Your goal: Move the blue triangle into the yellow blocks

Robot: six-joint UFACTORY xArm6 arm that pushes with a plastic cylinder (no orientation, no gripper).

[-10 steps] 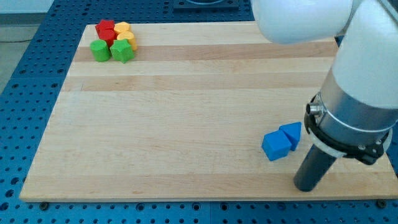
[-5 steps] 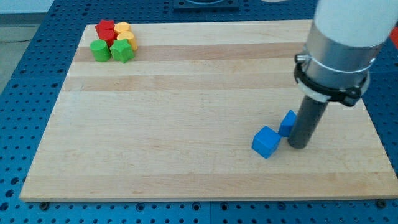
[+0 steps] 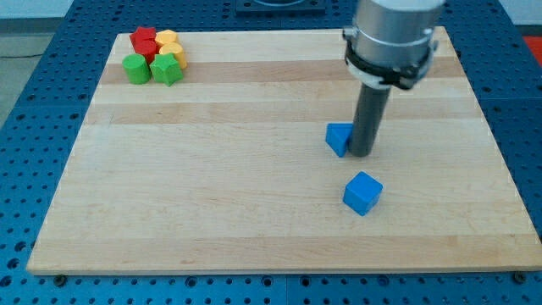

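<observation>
The blue triangle (image 3: 339,137) lies right of the board's middle. My tip (image 3: 361,153) stands against its right side, touching it. A blue cube (image 3: 362,192) sits apart, just below the triangle and tip. Two yellow blocks (image 3: 170,45) sit at the view's top left, packed in a cluster with two red blocks (image 3: 144,41) and two green blocks (image 3: 137,69) (image 3: 167,69). The triangle is far to the right of and below that cluster.
The wooden board (image 3: 254,212) lies on a blue perforated table. The arm's white and grey body (image 3: 391,34) hangs over the board's top right.
My tip has moved up and to the left, pushing the blue triangle away from the blue cube toward the board's middle. The blue cube shifted slightly left earlier and now rests alone.
</observation>
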